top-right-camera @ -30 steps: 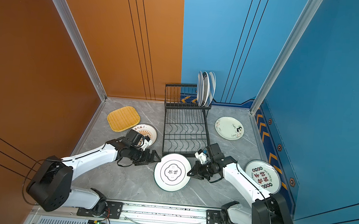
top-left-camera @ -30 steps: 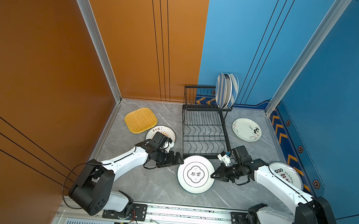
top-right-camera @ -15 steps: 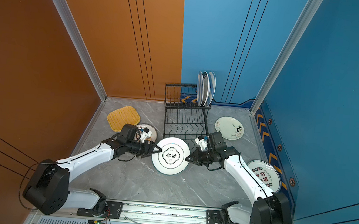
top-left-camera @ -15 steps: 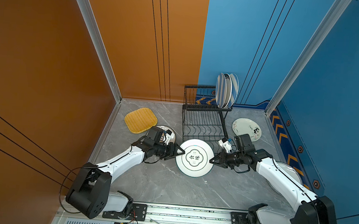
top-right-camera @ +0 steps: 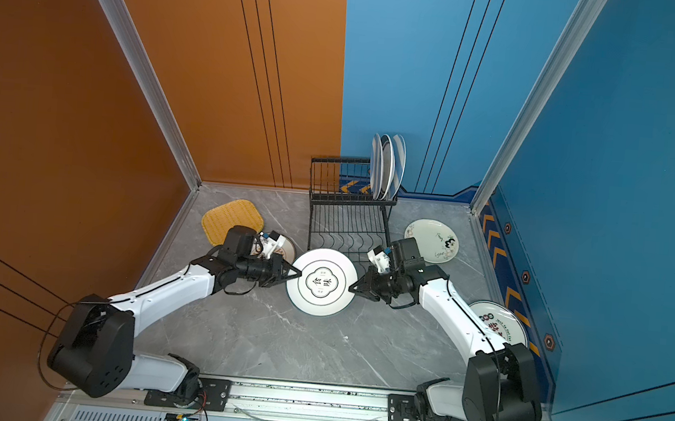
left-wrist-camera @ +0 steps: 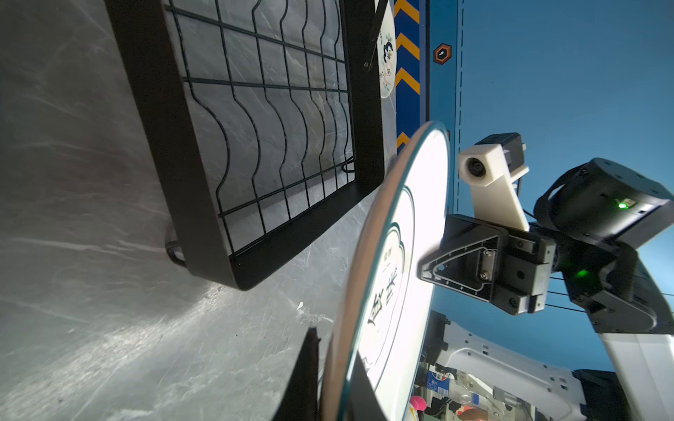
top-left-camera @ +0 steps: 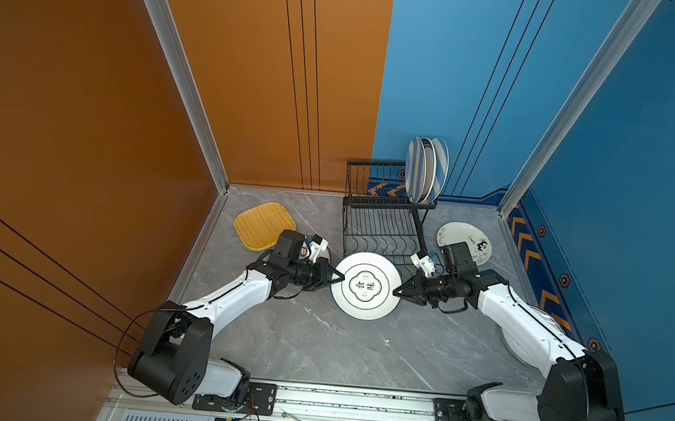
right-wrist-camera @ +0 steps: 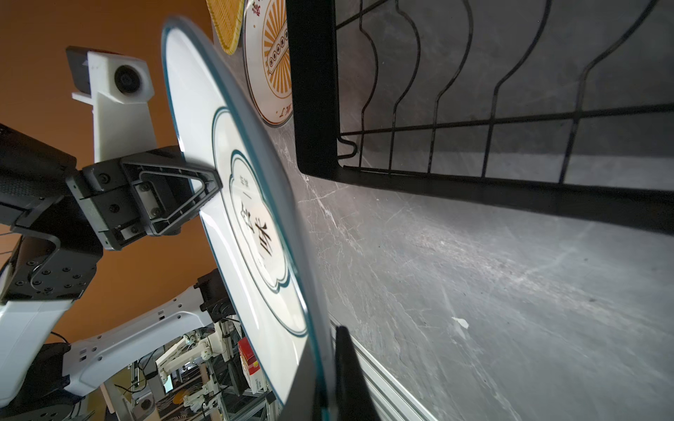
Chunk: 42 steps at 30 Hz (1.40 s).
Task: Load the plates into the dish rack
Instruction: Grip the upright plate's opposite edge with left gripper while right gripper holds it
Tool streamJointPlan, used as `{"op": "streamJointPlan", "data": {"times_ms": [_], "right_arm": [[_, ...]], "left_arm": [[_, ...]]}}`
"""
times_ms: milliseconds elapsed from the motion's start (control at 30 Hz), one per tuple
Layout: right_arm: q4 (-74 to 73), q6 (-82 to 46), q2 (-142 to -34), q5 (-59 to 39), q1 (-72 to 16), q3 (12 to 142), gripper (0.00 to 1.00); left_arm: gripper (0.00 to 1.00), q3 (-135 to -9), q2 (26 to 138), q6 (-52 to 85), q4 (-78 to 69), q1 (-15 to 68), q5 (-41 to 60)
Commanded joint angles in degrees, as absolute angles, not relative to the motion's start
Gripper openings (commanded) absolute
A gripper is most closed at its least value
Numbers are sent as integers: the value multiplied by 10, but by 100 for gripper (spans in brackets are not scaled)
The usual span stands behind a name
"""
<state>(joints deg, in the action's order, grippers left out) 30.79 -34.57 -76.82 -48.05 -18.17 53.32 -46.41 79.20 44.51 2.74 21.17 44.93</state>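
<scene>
A white plate [top-left-camera: 366, 285] [top-right-camera: 321, 281] with a green rim and black characters hangs just above the table, in front of the dish rack's [top-left-camera: 388, 201] [top-right-camera: 351, 199] lower base. My left gripper [top-left-camera: 340, 278] [top-right-camera: 299, 274] is shut on its left rim and my right gripper [top-left-camera: 396, 291] [top-right-camera: 352, 288] on its right rim. The wrist views show the plate [left-wrist-camera: 401, 255] [right-wrist-camera: 237, 182] edge-on, pinched by each gripper [left-wrist-camera: 335, 382] [right-wrist-camera: 324, 382], beside the rack base [left-wrist-camera: 171, 145] [right-wrist-camera: 313, 91]. Three plates [top-left-camera: 425, 169] stand upright on the upper shelf.
A yellow woven mat [top-left-camera: 263, 226] lies at the back left, with an orange sunburst plate [right-wrist-camera: 270, 62] beside it, partly under my left arm. A white flowered plate [top-left-camera: 464, 243] lies right of the rack. A red-character plate [top-right-camera: 499, 323] lies under my right forearm.
My left gripper has shut on the plate's left rim. Both arms have lifted the plate and carried it from nearer the front edge toward the rack.
</scene>
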Motion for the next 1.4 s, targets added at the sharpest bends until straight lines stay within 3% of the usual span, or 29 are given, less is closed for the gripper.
{"op": "streamJointPlan", "data": {"times_ms": [0,233,500,633,1000,1033,1200,1367], "right_arm": [[259,-336,-771,-511,-188,561,15],[182,-385,-785,-537,-181,558,42],[71,-459,-823,-558,-182,561,47],[44,-477,-838,-563,-182,564,42],[49,-483,-843,-572,-171,573,4],[50,-483,-842,-571,-170,573,1],[98,-474,-832,-539,-159,596,0],[287,-368,-821,-443,-158,694,0]], "left_arm": [[0,-488,804,458,16,215,462],[0,-494,811,476,-19,213,480],[0,-506,823,490,-51,214,499],[0,-508,827,490,-52,215,501],[0,-509,834,489,-53,209,489],[3,-508,834,490,-53,208,487],[38,-503,832,492,-53,201,477],[60,-511,823,472,-13,191,455]]}}
